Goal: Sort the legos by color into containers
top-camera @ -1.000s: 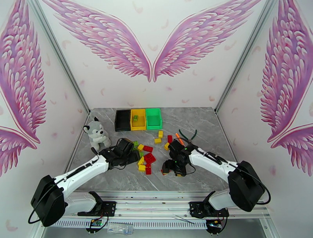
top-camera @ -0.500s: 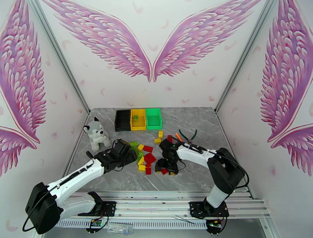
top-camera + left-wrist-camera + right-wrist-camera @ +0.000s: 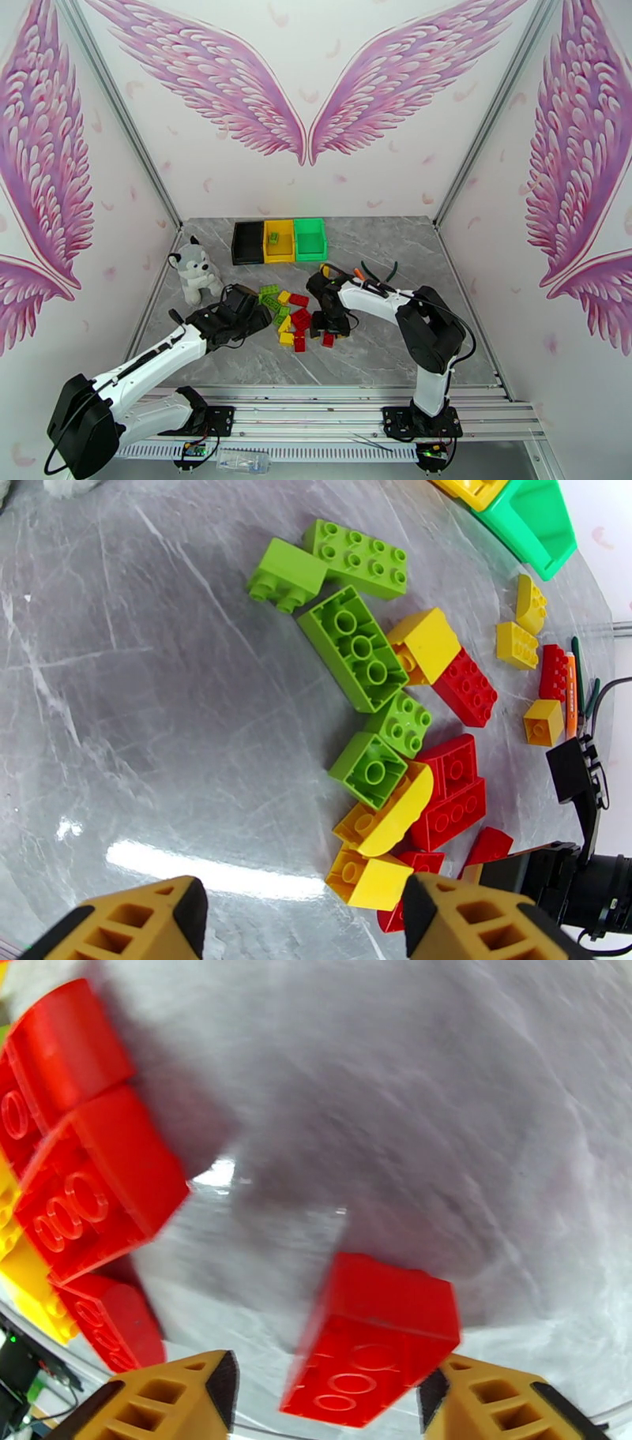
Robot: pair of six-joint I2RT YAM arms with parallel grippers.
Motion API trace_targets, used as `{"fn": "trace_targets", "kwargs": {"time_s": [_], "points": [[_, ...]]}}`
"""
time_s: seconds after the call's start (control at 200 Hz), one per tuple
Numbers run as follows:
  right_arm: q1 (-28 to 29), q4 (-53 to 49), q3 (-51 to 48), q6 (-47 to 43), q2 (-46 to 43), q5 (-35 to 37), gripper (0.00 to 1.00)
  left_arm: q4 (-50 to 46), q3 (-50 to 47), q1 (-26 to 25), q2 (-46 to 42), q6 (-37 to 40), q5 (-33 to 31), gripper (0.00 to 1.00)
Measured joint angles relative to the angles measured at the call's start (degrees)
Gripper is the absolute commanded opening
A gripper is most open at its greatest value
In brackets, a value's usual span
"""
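Observation:
The legos lie in a loose heap mid-table: red (image 3: 301, 318), yellow (image 3: 284, 324) and green (image 3: 270, 298) bricks, with more green (image 3: 361, 647), yellow (image 3: 425, 642) and red (image 3: 450, 792) ones close up. Behind it, the containers stand in a row: black (image 3: 247, 241), yellow (image 3: 279, 247) with a green brick inside, green (image 3: 310, 239). My left gripper (image 3: 263, 316) (image 3: 304, 926) is open at the heap's left edge, holding nothing. My right gripper (image 3: 326, 328) (image 3: 328, 1402) straddles a lone red brick (image 3: 371, 1339) on the table; a gap shows beside its left finger.
A plush husky (image 3: 193, 272) sits at the left of the table. Green-handled pliers (image 3: 381, 272) and an orange stick (image 3: 359, 275) lie right of the heap, near several loose yellow and red bricks (image 3: 517, 644). Corner posts of the frame rise at the table's back corners.
My right arm has swung left at the heap's right side, and its jaws have narrowed around the lone red brick. My left gripper has drifted slightly to the front and left.

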Motion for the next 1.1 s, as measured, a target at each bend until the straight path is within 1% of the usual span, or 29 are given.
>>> {"fn": "trace_targets", "kwargs": {"time_s": [0.165,0.225,0.24,0.265,0.39,0.54,0.69,0.785,0.945,1.1], "points": [[0.0,-0.5,0.0,0.0,0.0,1.0,0.43,0.6,0.0,0.1,0.0,-0.1,0.1,0.85],[0.0,-0.5,0.0,-0.1,0.0,1.0,0.40,1.0,0.0,0.4,0.0,0.0,0.3,0.92],[0.0,-0.5,0.0,0.0,0.0,1.0,0.39,1.1,0.0,0.4,0.0,-0.2,0.3,0.97],[0.0,-0.5,0.0,0.0,0.0,1.0,0.37,1.4,0.0,0.6,0.0,0.0,0.3,0.99],[0.0,-0.9,0.4,-0.1,0.0,1.0,0.30,2.8,0.1,1.6,0.4,0.3,1.4,0.99],[-0.8,-0.9,1.6,-0.1,-0.1,0.7,0.29,6.1,0.8,3.7,2.6,0.4,3.9,0.99],[-3.6,-1.1,4.0,-0.2,-0.9,-1.0,0.28,11.6,2.4,6.4,6.7,-0.3,8.1,0.97],[-5.9,-1.0,6.4,-0.2,-1.4,-3.1,0.28,14.5,5.9,7.3,11.4,-0.5,11.0,0.94],[-10.7,0.5,12.7,0.3,-1.2,-8.2,0.29,19.7,13.9,7.9,19.4,-1.1,16.0,0.92],[-16.4,5.5,20.5,3.4,2.3,-15.0,0.31,26.5,21.4,9.4,27.4,-3.6,21.1,0.91]]}}
